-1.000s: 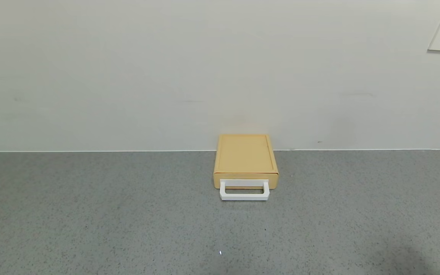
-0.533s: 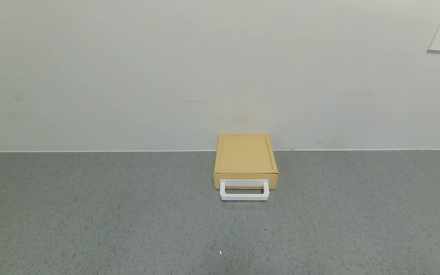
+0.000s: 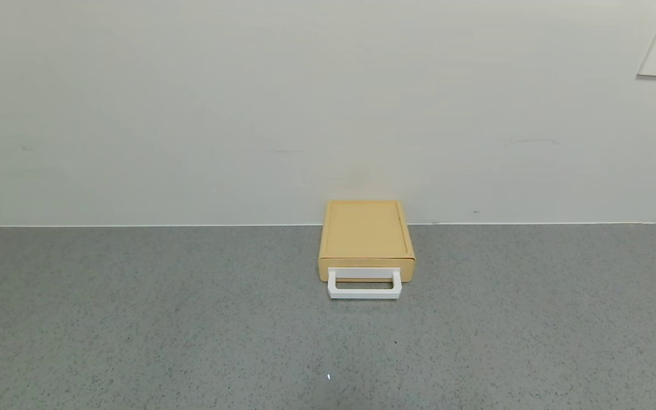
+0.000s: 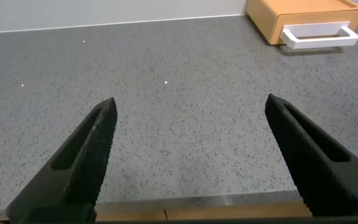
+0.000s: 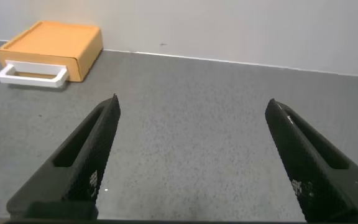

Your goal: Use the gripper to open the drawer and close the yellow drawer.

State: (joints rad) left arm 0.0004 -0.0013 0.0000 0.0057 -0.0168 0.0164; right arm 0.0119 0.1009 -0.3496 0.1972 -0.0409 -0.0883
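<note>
A: Since neither arm shows from the head camera, we log both as up off the counter and near the robot, well apart from the drawer [image 3: 366, 246].

B: Agreed. Where do we put the drawer?

A: Middle of the grey counter [image 3: 134, 319], casing backed right against the wall [image 3: 248, 102]. We judge that backing is why it sits there: the wall braces it when the tray gets pushed in.

B: And the white handle [image 3: 364, 287]?

A: It sticks out toward us, a loop a finger can hook. The tray looks pushed in, flush with the casing.

B: Left gripper [image 4: 188, 127]?

A: Fingers spread wide, nothing between them, just bare counter; drawer far off in its wrist view [image 4: 303, 18].

B: Right gripper [image 5: 194, 127]?

A: Same, splayed and empty, with the drawer [image 5: 51, 46] well away. We guess both are spread ready to take the loop.

B: Progress?

A: Either nothing has begun or it is all done; we cannot tell which from this. If opening is pending, one arm must reach in and catch the handle squarely, or the light casing may slide along.
</note>
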